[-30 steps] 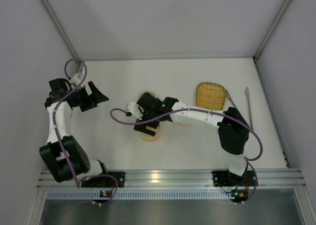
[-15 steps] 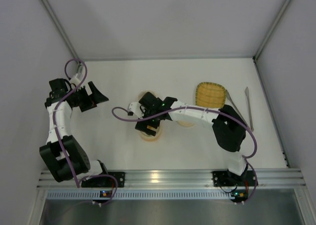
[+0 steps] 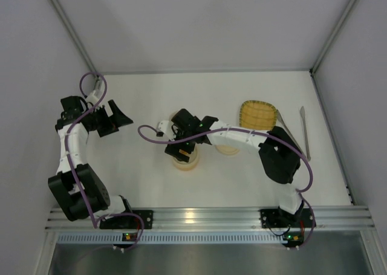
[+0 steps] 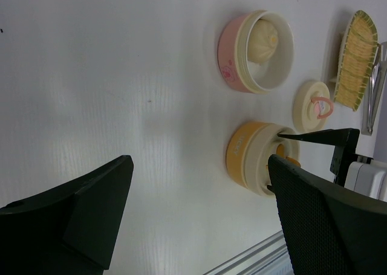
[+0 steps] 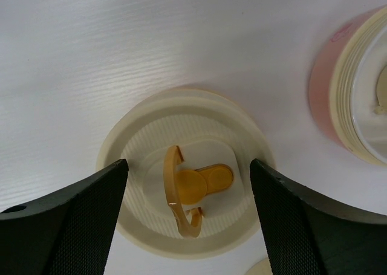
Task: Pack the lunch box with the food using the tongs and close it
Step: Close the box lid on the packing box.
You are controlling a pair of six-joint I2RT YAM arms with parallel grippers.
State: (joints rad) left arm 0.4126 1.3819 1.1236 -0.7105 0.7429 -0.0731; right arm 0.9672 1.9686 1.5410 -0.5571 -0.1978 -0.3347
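The tongs [image 3: 305, 133] lie at the worktop's [image 3: 242, 178] right edge, long axis running far to near, just right of the yellow tray [image 3: 258, 116]. The pink pot [image 4: 233, 54] stands open and holds the pale ball [image 4: 265, 39]. The orange pot [image 4: 242, 157] wears a cream lid [image 5: 193, 184], with the right hand [image 5: 188, 163] spread open above it. The left hand [image 4: 199, 160] gapes empty, well apart.
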